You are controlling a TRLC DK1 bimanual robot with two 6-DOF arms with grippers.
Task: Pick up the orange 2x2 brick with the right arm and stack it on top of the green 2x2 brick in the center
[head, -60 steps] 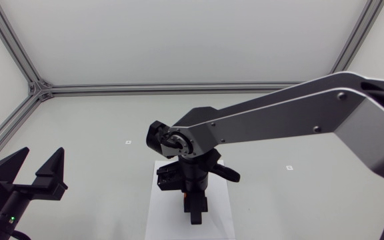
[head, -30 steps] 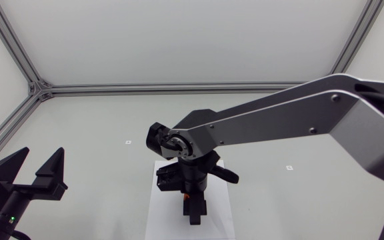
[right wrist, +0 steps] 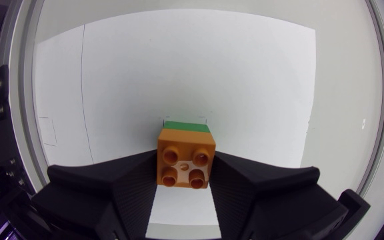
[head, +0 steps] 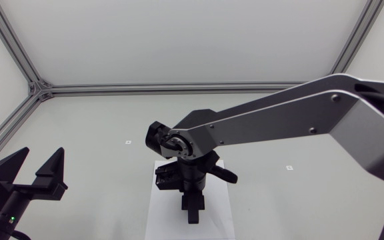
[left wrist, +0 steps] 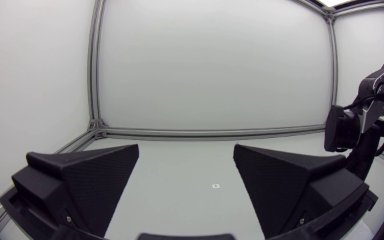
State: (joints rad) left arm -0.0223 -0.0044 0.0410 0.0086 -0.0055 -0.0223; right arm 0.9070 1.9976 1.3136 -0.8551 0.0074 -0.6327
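The right tool (head: 192, 215) is at lower centre, hiding the orange brick (right wrist: 186, 159) from the head view. It is clamped on that brick, directly over the green brick (right wrist: 186, 125). Slight misalignment could jam the studs or topple both on release.

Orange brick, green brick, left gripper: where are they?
orange brick (right wrist: 185, 159), right wrist view, studded top.
green brick (right wrist: 186, 125), right wrist view, visible top edge.
left gripper (left wrist: 186, 149), left wrist view, midway between fingertips.
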